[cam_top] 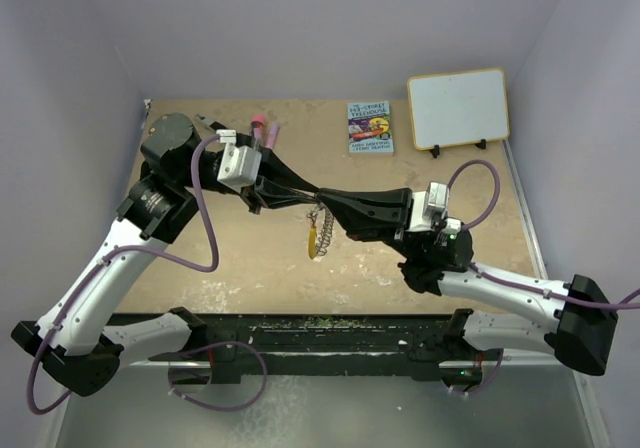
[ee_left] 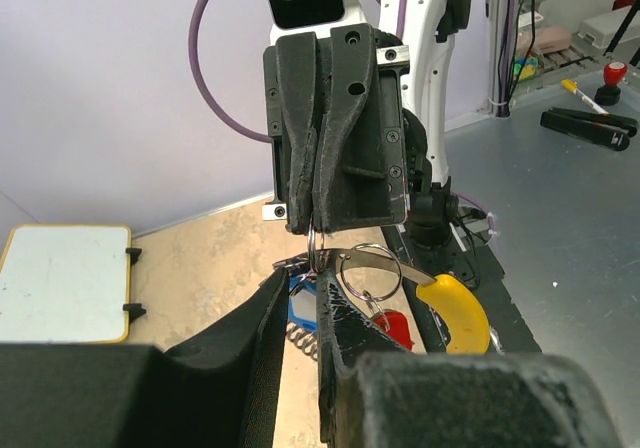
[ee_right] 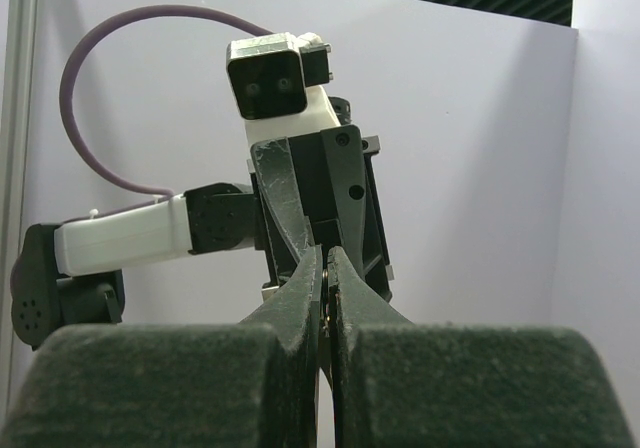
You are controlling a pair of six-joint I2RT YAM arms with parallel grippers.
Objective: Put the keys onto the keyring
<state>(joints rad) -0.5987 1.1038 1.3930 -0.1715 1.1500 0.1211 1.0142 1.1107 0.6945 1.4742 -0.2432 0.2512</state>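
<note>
Hanging where the two arms meet over the middle of the surface [cam_top: 450, 183], the keyring [cam_top: 314, 230] trails down from the fingertips as a silvery beaded stretch ending in an orange-yellow part. From above it is small and thin, and the keys cannot be picked out there.

The left wrist view shows more. The blue key [ee_left: 300, 306] sits in the slot between the near fingers, mostly hidden by them. The red key [ee_left: 393, 326] lies lower right, half covered by a finger, beside a small silver ring [ee_left: 365, 268] and the yellow curve. A bit of coiled wire [ee_left: 300, 334] peeks out under the blue tag. Whether either key is threaded on the hoop is not clear.

The right gripper [ee_right: 325, 268] is pressed fully together on a thin loop of the keyring, the wire showing as a dark sliver between its pads. The left gripper [ee_left: 300, 293] faces it tip to tip with only a narrow slot between its fingers. The wire runs down along that slot, but I cannot tell whether the fingers pinch it, the blue tag, or nothing.

At the far edge lie a small book [cam_top: 370, 126] and a propped whiteboard [cam_top: 458, 107]. Something pink and red [cam_top: 258, 123] sits behind the left arm, partly blocked.
</note>
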